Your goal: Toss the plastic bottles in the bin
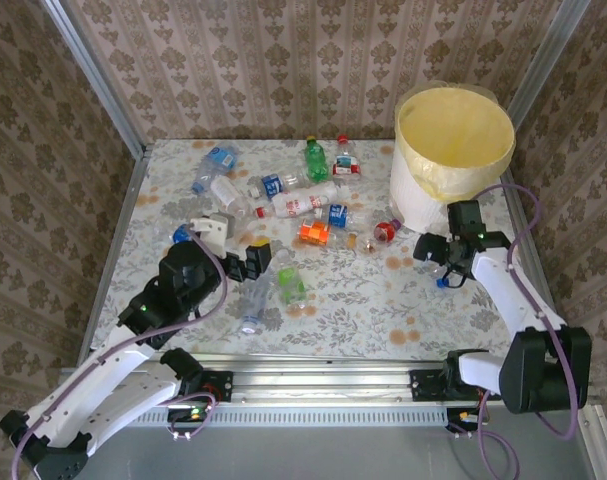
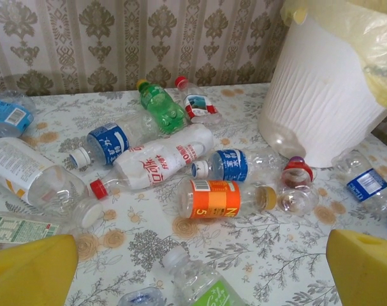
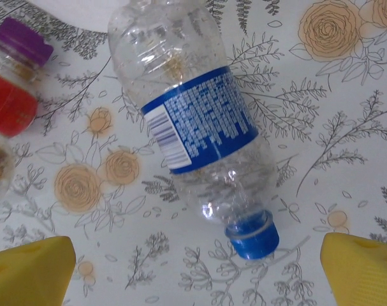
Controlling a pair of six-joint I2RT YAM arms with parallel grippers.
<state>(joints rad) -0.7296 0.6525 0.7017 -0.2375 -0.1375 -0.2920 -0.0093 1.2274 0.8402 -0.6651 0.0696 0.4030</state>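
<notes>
The right gripper (image 1: 438, 262) was seen spread wide and holding nothing, poised just above a clear bottle with a blue label (image 3: 203, 127) lying on its side on the bench (image 1: 353, 300), near the foot of the bin (image 1: 413, 195). From the right wrist, the bottle was found between the two yellow fingers (image 3: 27, 271), slightly ahead of them; its long axis was set across the line joining the fingers, tilted a little, with the blue cap (image 3: 252, 234) nearest the gripper and the base turned away. A closing grip across the body or neck was judged feasible once the gripper had been lowered and advanced.

The left gripper (image 1: 245, 262) was likewise wide and empty, held over a green-labelled bottle (image 2: 206, 287). The other plastic bottles (image 1: 298, 203) were scattered across the middle and far part of the bench, one of them close to the bin's foot. The right arm was judged much the nearer to the bin.
</notes>
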